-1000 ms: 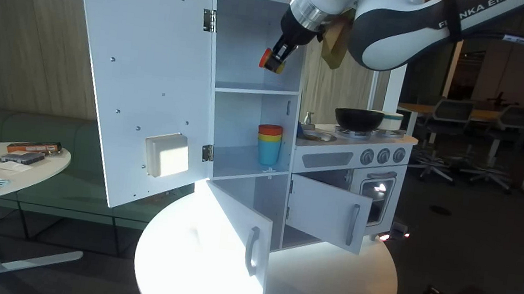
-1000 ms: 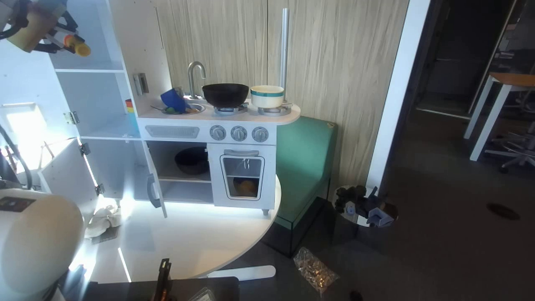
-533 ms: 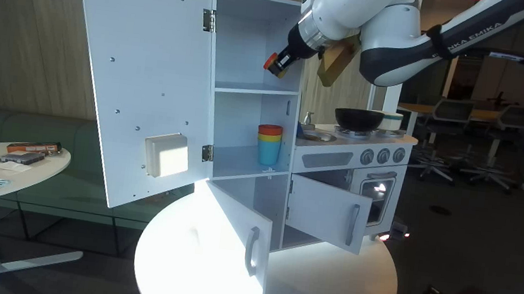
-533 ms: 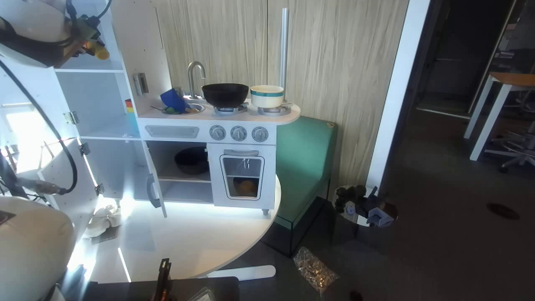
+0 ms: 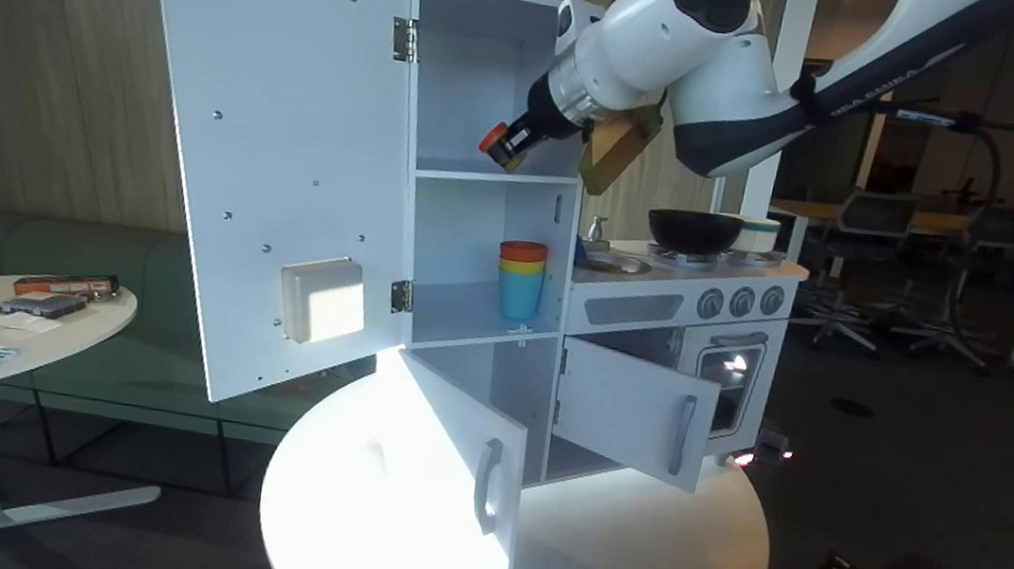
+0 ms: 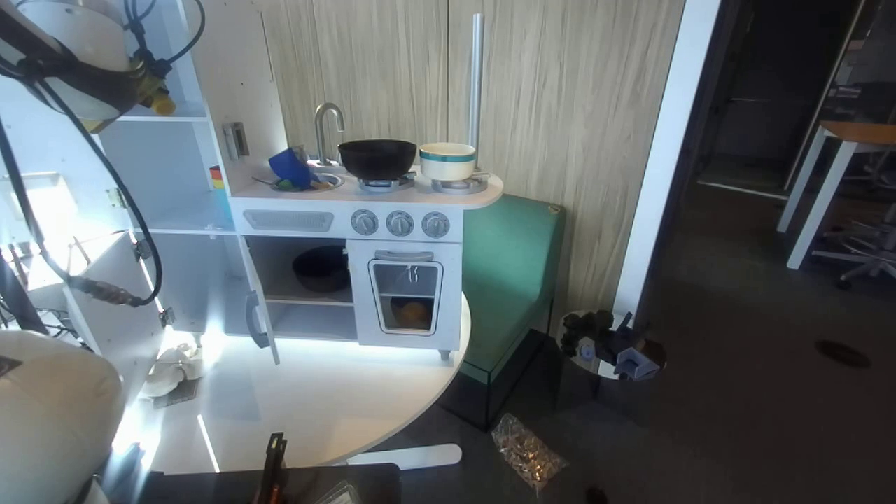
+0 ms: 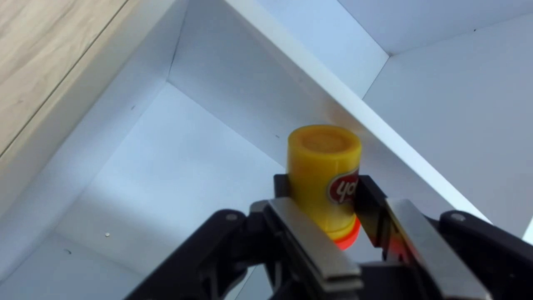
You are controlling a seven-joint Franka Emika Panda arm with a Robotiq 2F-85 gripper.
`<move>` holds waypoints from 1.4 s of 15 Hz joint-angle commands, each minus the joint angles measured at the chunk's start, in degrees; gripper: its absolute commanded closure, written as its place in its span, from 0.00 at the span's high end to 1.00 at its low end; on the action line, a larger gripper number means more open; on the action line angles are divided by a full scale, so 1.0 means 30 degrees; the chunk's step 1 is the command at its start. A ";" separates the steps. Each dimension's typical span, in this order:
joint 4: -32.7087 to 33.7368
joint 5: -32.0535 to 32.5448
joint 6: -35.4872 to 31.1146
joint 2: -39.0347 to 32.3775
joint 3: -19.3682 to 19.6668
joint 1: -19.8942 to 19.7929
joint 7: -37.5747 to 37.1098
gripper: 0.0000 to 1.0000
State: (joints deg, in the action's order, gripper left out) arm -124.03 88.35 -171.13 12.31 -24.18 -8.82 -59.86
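My gripper [image 7: 324, 186] is shut on a small yellow jar [image 7: 316, 166] with a red label and an orange-red lid [image 7: 349, 236]. Dark finger pads [image 7: 368, 196] press on both sides of it in the wrist view. The jar is tilted, its lid [image 5: 491, 137] toward the open door in an exterior view. Gripper and jar hang by the front of the white cabinet's upper compartment, close to the shelf [image 5: 453, 174] edge. Whether they touch the shelf I cannot tell. On the level below stands a stack of cups [image 5: 521, 291], blue, yellow and orange.
The tall cabinet door [image 5: 293, 155] stands wide open at one side. Lower doors [image 5: 627, 408] are also swung out. Beside the cabinet, the counter carries a black pan [image 6: 378, 159], a white pot [image 6: 448, 164] and a sink with a blue object [image 6: 290, 168].
The gripper, still holding the jar, has come down toward the shelf edge and shifted slightly toward the open tall door. The arm's upper links have swung with it. The cabinet and cups are unchanged.
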 commanded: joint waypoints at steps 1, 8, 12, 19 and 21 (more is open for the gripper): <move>0.1664 0.2674 -0.0092 -0.1262 -0.0170 -0.0198 -0.2762 0.18; 0.2531 0.6331 0.0633 -0.2156 0.0141 0.0030 -0.7270 0.70; 0.2545 0.8094 0.0950 -0.2192 0.0150 0.0094 -0.9362 0.98; 0.2245 0.9140 0.0696 -0.1267 0.0029 0.0235 -1.0450 1.00; 0.2046 0.9093 0.0795 -0.0542 -0.0039 0.0349 -1.0150 1.00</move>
State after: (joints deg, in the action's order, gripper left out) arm -117.79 114.24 -168.44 7.01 -24.07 -8.29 -89.61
